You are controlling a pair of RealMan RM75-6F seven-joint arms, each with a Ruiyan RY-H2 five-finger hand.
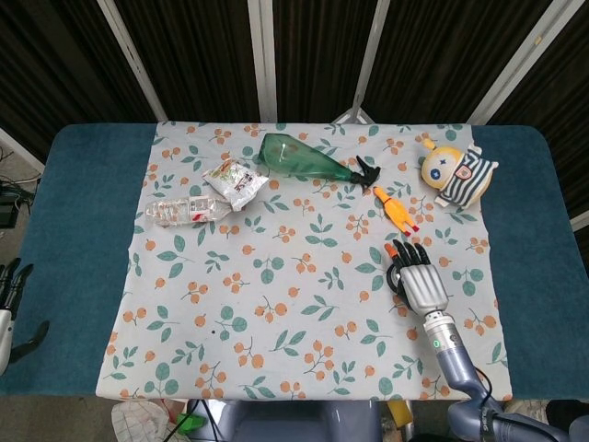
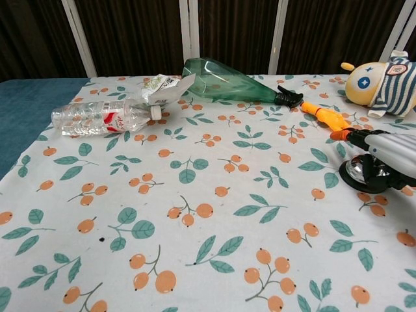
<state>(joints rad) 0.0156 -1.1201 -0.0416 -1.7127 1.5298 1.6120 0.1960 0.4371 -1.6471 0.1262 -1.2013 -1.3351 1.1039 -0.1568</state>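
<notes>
right hand (image 1: 422, 281): silver back, black fingers, one orange tip | wrist: grey, green light | left hand (image 1: 9, 299): black fingers

A blue table (image 1: 74, 230) carries a floral cloth (image 1: 276, 276).

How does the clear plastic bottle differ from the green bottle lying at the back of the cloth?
The clear bottle is colourless, ribbed and roughly cylindrical, with a red-marked label; the green bottle is tinted green and tapers from a wide base to a narrow neck. The clear bottle has a whitish cap, the green bottle a black one. The clear bottle lies at the cloth's left, the green bottle further back, near the middle. Both lie on their sides, see-through, and neither hand touches them.
</notes>
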